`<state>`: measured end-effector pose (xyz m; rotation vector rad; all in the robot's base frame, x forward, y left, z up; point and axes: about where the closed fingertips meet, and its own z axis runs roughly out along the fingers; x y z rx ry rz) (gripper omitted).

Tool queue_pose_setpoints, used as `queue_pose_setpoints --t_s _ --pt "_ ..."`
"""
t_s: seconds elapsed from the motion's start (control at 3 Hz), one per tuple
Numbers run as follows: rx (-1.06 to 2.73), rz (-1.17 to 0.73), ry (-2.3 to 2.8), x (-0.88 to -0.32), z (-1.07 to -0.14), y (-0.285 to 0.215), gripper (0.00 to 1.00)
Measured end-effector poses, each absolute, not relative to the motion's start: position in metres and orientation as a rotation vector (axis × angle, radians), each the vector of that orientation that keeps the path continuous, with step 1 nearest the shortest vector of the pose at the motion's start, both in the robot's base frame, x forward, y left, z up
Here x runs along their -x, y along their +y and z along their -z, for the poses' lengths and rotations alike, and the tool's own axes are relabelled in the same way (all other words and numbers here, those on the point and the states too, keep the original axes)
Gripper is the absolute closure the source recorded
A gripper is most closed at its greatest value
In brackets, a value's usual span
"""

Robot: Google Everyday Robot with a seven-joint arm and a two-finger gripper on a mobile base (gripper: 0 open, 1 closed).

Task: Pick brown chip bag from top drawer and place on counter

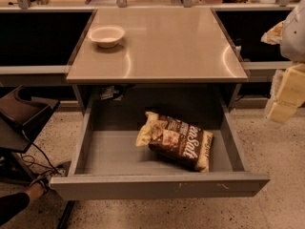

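The brown chip bag (176,140) lies flat in the open top drawer (159,185), right of the drawer's middle, with its white lettering facing up. The drawer is pulled out under the beige-grey counter (162,51). My gripper (282,109) hangs with the pale arm at the right edge of the view. It is to the right of the drawer and above floor level, well apart from the bag, with nothing seen in it.
A white bowl (106,35) stands on the counter's back left. Dark side shelves flank the counter. A dark device (24,113) with cables stands at the left, and a person's foot (37,189) is by the drawer's left front corner.
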<state>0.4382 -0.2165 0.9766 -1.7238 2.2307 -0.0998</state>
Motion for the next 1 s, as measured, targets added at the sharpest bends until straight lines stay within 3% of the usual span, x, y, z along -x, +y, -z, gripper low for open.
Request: queue_pose_setpoints --t_s 0.33,1.0 --pt "1.724 0.099 2.23 -0.438 -0.976 -0.216 0.0" --pt "1.973 -0.2 2.168 -0.486 -0.877 -0.181 0.0"
